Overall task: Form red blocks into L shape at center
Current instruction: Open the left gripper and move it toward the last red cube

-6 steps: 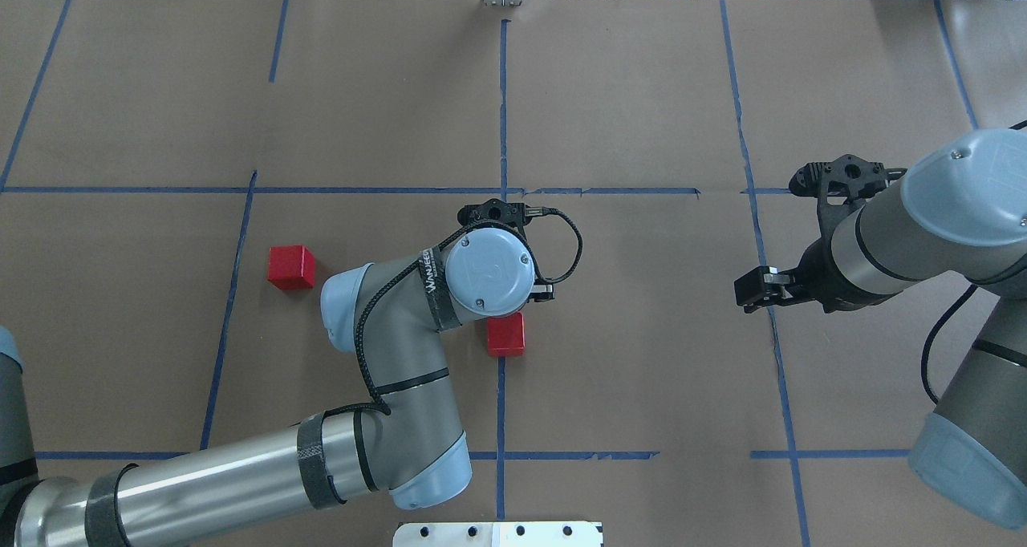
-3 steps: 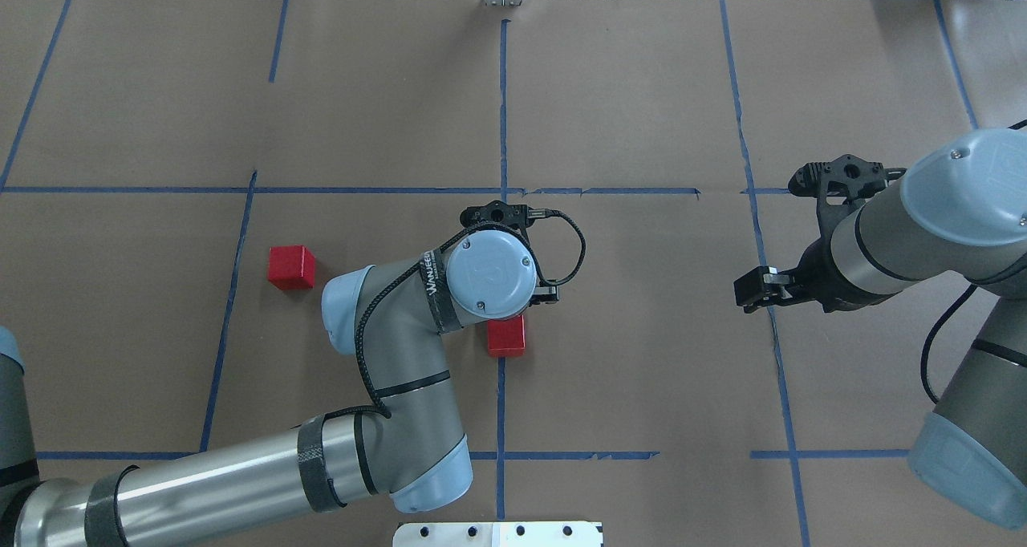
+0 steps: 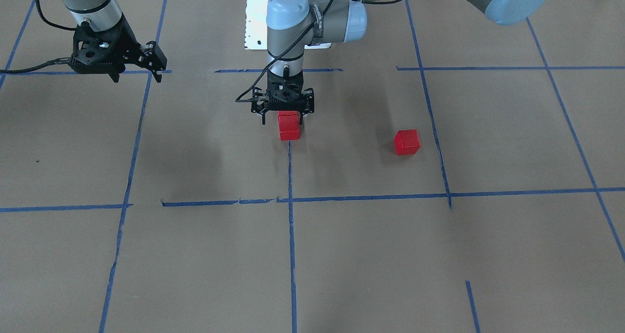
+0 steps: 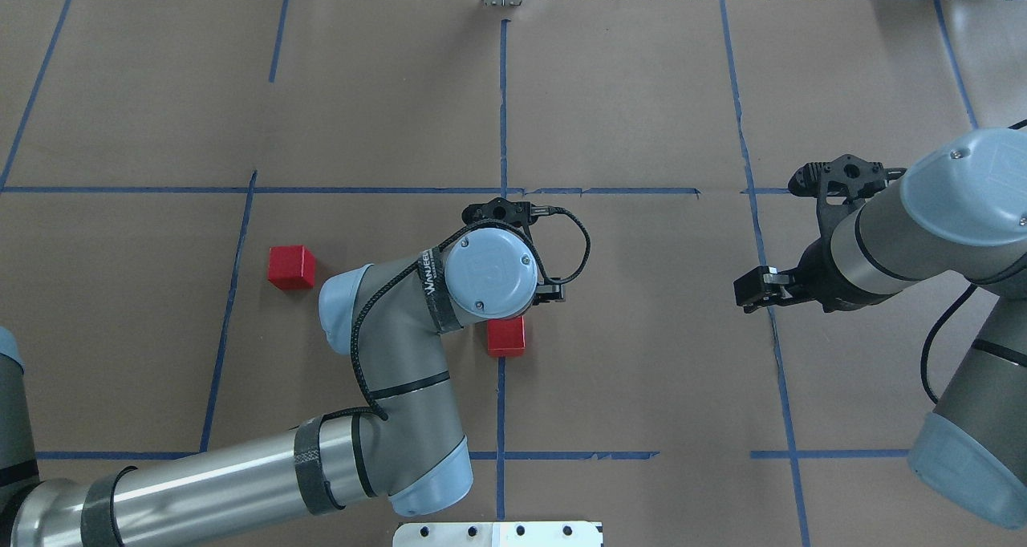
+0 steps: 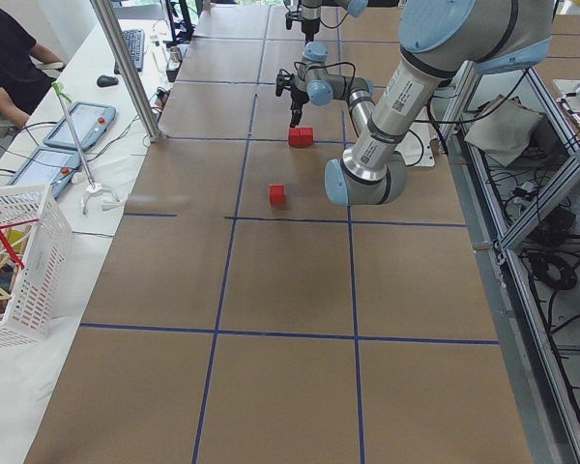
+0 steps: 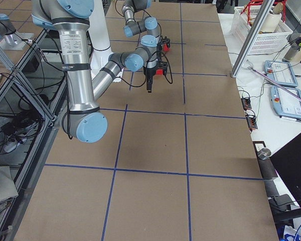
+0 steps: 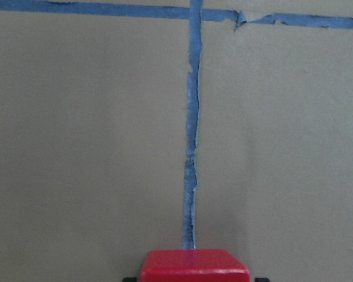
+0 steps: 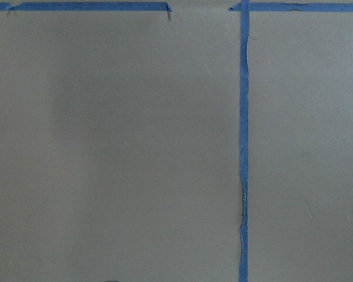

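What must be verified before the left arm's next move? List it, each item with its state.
1. Left end effector free of the far block: ok, jaws look wider than it.
2. Far block and near block in line on the center tape line: ok.
3. Those two flush: looks ok, the seam shows below the end effector.
4. Third block at center: not ok, sits alone on the robot's left.
5. Right end effector out of the way: ok.

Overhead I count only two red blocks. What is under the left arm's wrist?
The front-facing view shows a rear red block touching a front red block below the left gripper, on the center tape line. Overhead, the wrist hides one completely.
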Robot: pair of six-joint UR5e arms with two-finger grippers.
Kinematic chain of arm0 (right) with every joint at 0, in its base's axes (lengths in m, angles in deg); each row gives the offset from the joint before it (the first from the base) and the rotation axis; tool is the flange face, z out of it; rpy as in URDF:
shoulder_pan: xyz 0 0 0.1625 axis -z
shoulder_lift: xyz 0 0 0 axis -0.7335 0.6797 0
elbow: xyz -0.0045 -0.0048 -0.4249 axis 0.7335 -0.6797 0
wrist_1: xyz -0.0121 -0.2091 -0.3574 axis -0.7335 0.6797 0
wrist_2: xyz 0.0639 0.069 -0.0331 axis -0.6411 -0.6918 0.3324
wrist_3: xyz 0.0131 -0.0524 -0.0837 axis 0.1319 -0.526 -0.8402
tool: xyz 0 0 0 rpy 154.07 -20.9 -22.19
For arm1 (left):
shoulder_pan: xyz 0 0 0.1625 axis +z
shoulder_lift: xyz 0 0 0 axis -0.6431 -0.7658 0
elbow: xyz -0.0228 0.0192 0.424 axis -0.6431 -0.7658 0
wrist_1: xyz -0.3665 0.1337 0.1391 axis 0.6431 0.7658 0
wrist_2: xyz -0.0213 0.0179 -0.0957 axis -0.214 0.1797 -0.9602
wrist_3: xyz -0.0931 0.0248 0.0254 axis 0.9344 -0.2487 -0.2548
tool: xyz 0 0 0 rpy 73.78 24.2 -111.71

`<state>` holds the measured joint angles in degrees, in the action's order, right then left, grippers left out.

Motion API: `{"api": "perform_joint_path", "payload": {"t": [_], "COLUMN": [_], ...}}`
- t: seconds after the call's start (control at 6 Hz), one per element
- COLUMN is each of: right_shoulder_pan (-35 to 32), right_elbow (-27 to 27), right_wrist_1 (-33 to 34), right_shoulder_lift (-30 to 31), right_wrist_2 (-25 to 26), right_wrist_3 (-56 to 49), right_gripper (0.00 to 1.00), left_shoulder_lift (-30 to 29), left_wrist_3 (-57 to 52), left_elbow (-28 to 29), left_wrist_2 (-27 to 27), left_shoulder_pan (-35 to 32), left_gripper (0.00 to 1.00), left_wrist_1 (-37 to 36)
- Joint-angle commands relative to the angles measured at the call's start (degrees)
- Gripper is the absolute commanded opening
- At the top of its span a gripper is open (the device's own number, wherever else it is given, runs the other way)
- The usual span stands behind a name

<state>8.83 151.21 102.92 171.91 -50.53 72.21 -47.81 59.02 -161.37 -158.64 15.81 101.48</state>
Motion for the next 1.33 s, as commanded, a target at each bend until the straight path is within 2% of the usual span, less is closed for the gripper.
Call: {"api": "perform_joint_path", "payload": {"t": [0.0,0.33,0.5,0.67,0.83,1.17], "right_shoulder_pan": [-0.06,-0.06,-0.06,0.03,0.12,0.47], "right_elbow": [0.37,1.77,1.96,1.87,1.61,1.35], "right_wrist_1": [0.00,0.09,0.17,0.18,0.18,0.18], "right_shoulder_lift": [0.08,0.08,0.08,0.08,0.08,0.08], "right_wrist_2": [-0.04,-0.39,-0.48,-0.48,-0.48,-0.39], "right_wrist_3": [0.28,0.64,0.64,0.64,0.64,0.64], "right_gripper": [1.00,1.00,1.00,1.00,1.00,1.00], "left_shoulder_lift": [8.77,17.98,20.99,22.07,22.08,22.08], "left_wrist_3": [-4.32,-9.77,-9.62,-8.32,-3.26,-2.06], "left_elbow": [-7.44,-7.28,-7.19,-6.58,-5.88,-2.90], "left_wrist_2": [-1.16,-8.08,-8.46,-10.29,-10.39,-10.48], "left_shoulder_pan": [-5.46,-12.85,-15.48,-15.95,-15.86,-15.08], "left_gripper": [1.00,1.00,1.00,1.00,1.00,1.00], "left_wrist_1": [0.54,4.30,4.24,3.89,3.80,4.32]}}
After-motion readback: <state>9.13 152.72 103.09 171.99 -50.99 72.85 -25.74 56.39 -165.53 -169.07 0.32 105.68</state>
